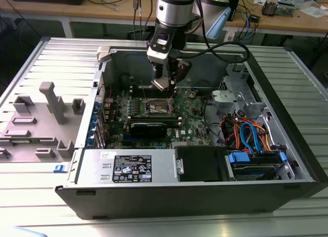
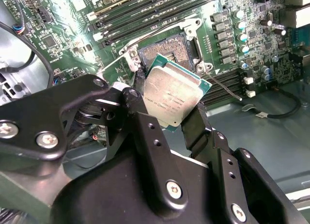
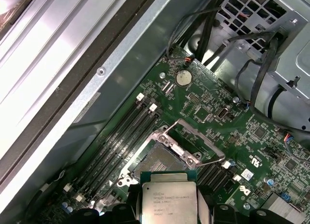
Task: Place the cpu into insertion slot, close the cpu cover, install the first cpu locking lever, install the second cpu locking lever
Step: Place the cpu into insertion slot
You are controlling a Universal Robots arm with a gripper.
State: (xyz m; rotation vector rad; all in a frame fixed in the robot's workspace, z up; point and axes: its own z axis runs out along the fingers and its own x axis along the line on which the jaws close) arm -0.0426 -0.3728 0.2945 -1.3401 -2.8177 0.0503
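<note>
One cpu [image 3: 168, 200], one insertion slot [image 3: 160, 161] and one cpu cover [image 3: 180, 149] are present. One gripper [image 2: 169, 100] shows two black fingers [image 2: 145, 132]. One motherboard [image 3: 208, 103] carries one coin battery [image 3: 182, 77]. One computer case [image 1: 179, 201] and one grey fixture [image 1: 46, 119] stand on one table [image 1: 31, 196].

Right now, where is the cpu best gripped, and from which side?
By two opposite edges, from above its metal top, as the gripper does: the cpu is thin, flat and square, and this leaves its underside free for the insertion slot.
</note>
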